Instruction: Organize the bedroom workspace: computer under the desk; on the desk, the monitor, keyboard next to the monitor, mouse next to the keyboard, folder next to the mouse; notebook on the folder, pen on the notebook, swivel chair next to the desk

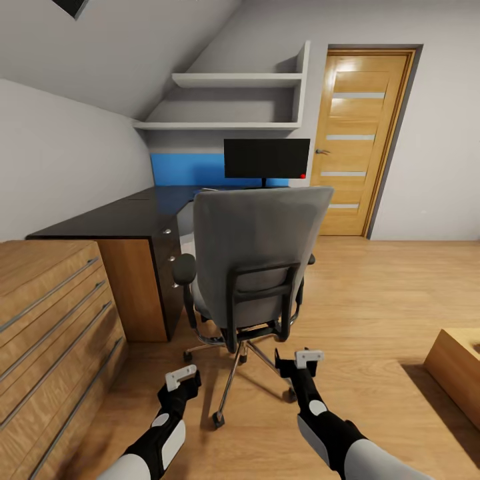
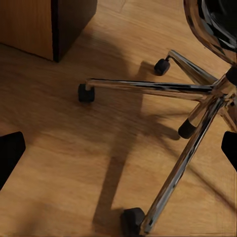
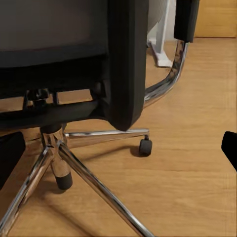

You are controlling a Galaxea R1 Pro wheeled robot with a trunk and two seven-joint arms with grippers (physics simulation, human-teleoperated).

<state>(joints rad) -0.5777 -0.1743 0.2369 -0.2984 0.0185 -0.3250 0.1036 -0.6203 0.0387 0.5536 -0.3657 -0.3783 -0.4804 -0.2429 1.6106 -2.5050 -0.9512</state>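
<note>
Head view had both tools, left tool [image 1: 182, 380] and right tool [image 1: 308, 359], spread empty behind the swivel chair [image 1: 257, 257]; I figured I'd reach around its back for the folder.

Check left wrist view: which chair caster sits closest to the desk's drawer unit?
The caster at the end of the long chrome leg pointing toward the dark drawer unit. The other two visible casters sit farther off, under the swivel chair.

We list: swivel chair [image 1: 260, 247], grey back, black frame and armrests, chrome star base on black casters. Behind it, desk [image 1: 127, 217], glossy black top, tan wood side panel. On the desk, monitor [image 1: 267, 158], black screen, one red dot. Behind the monitor, bright blue wall panel [image 1: 183, 170]. Floor [image 1: 380, 293], honey-brown planks.
</note>
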